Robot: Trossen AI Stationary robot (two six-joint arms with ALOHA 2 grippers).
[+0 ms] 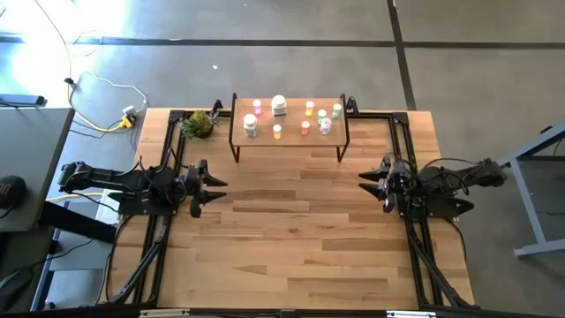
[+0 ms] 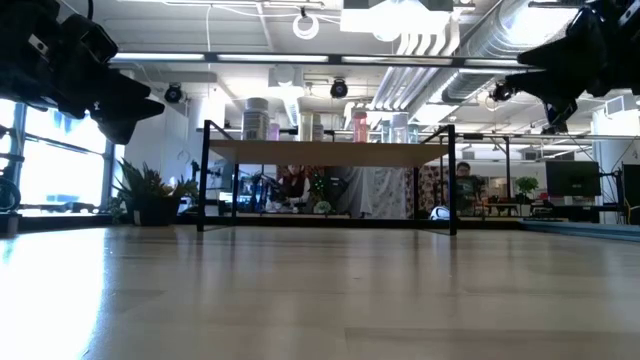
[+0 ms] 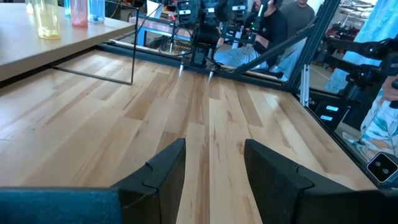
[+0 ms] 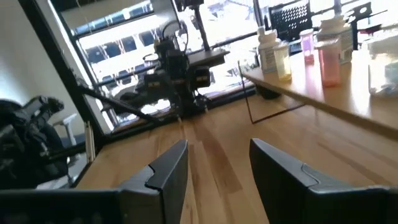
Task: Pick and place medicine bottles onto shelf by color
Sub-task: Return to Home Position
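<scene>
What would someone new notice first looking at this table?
The shelf stands at the far edge of the table, dotted with medicine bottles in white, pink, orange, yellow and green. To either side of the table, the left gripper and right gripper hang open and empty; a leafy plant sits by the shelf's left end.

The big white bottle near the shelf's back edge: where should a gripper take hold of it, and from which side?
Probably from straight above, fingers closing on the round upper body. The big white bottle stands upright on the shelf, and a pink bottle crowds one side.
</scene>
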